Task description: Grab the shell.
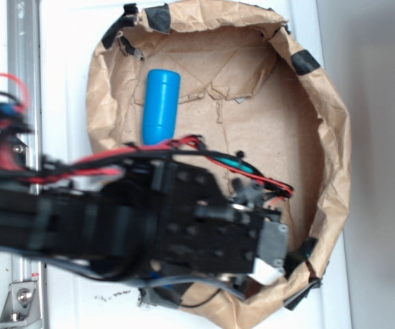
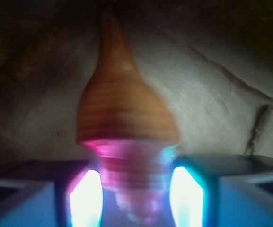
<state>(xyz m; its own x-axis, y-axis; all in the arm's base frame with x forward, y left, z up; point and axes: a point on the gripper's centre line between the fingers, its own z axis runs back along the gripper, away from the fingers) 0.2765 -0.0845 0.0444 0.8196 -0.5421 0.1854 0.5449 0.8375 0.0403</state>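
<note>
Grasp step: in the wrist view the shell [image 2: 127, 118] sits between the hand's [image 2: 136, 194] two glowing fingers [image 2: 85, 198], spire toward six o'clock, contact unclear through blur; next, I judge, squeeze fully, then lift straight.

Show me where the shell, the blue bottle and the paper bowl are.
shell [image 2: 127, 109]: wrist view, on its ribbed amber body.
blue bottle [image 1: 161, 105]: exterior view, on the middle of its side.
paper bowl [image 1: 334, 157]: exterior view, on its crumpled right rim.

White tabletop [image 1: 67, 55], metal rail [image 1: 24, 62] at left edge, bright even light, grey wall [image 1: 382, 137].
</note>
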